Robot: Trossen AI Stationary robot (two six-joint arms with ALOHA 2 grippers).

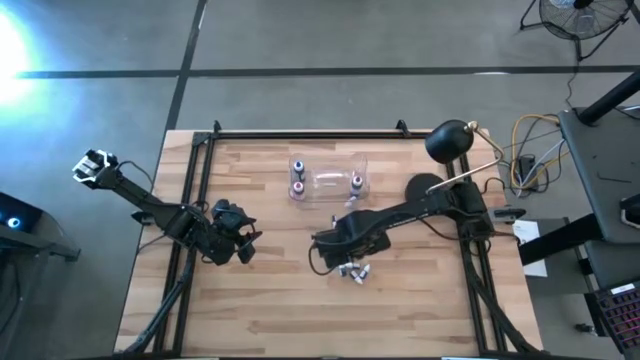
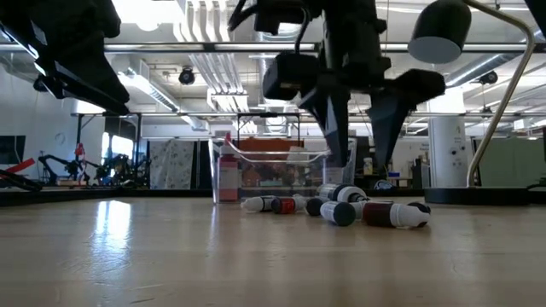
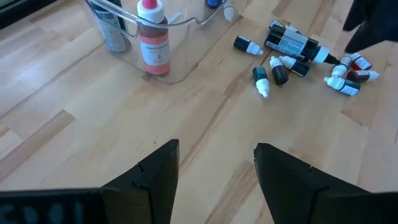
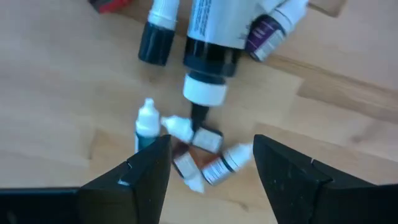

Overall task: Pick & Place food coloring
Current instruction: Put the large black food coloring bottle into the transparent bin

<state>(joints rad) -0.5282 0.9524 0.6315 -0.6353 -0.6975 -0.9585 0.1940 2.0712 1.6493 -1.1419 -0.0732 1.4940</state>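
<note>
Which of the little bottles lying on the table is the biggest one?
The dark bottle with a white printed label and white neck is biggest. It lies on its side in the heap, far longer and fatter than the tiny white-capped dropper bottles around it.

Robotics lab, exposed ceiling ducts, concrete floor, other robot arms behind

Open right pincer over scattered food coloring bottles
</note>
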